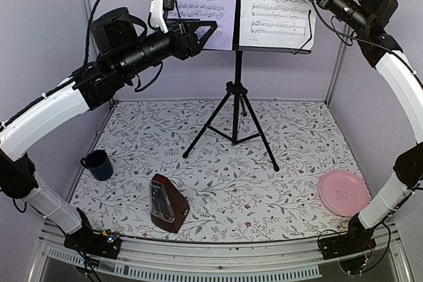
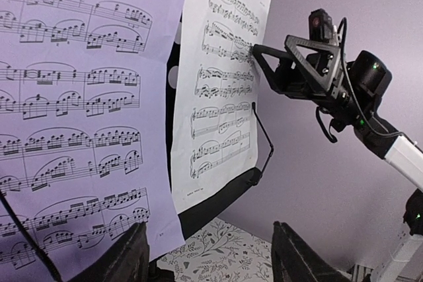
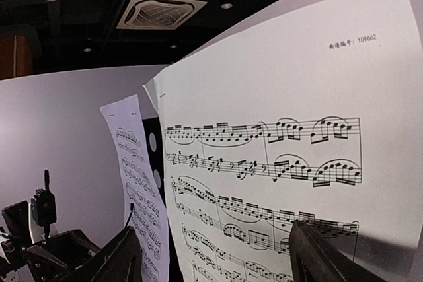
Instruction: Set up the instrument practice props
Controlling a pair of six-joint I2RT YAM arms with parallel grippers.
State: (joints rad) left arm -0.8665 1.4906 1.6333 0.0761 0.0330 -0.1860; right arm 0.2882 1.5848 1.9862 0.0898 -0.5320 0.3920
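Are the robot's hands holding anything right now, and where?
Nothing is held. The left gripper is open in front of the left sheet, and the right gripper is open in front of the right sheet.

floral table (image 1: 297,153) | music stand (image 1: 236,84) centre | metronome (image 1: 168,206) front-left | mug (image 1: 99,164) left | plate (image 1: 344,193) right
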